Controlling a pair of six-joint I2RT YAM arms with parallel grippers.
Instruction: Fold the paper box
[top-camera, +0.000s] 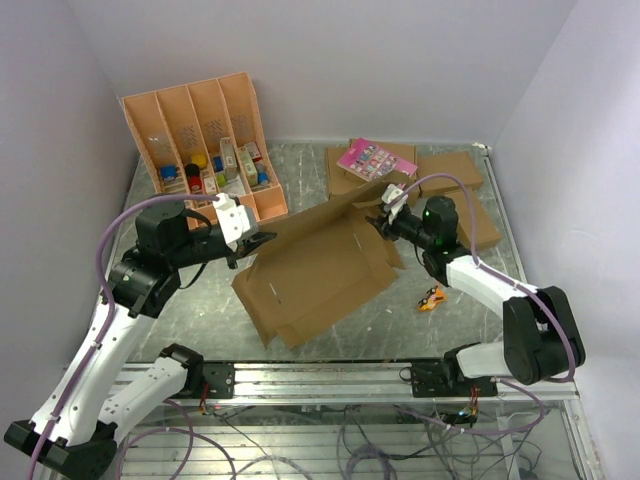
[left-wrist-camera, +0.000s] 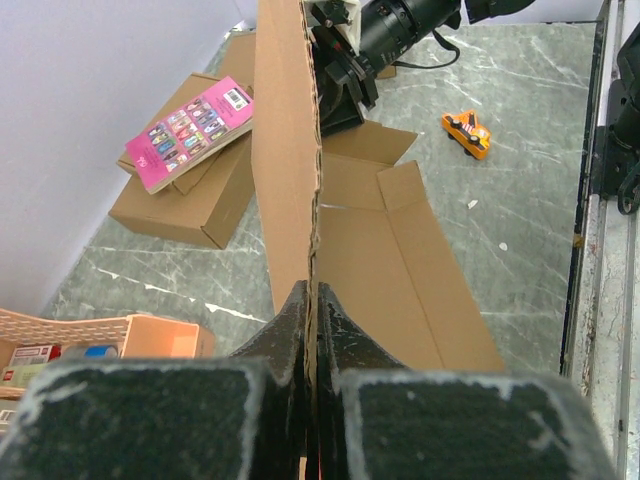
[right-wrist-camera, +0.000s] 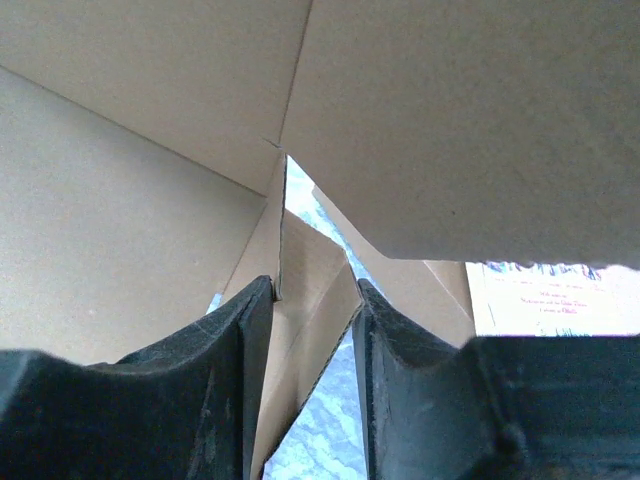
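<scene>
Left gripper (left-wrist-camera: 312, 298) clamps an upright wall of the paper box (left-wrist-camera: 285, 150), directly ahead. Right gripper (right-wrist-camera: 314, 292), jaws part-open, straddles a corner flap (right-wrist-camera: 305, 255) (hold uncertain). The wall should stand vertical while the flap tucks inward.

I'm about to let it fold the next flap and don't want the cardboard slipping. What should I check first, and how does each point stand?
1. Left gripper clamped on the paper box's raised wall: ok.
2. Right gripper gripping the corner flap: cannot tell; its jaws straddle the flap, standing apart.
3. Raised wall upright: ok.
4. Side flaps folded up: not ok, they lie flat.
5. Orange toy clear of the box: ok, it lies apart on the table.
</scene>
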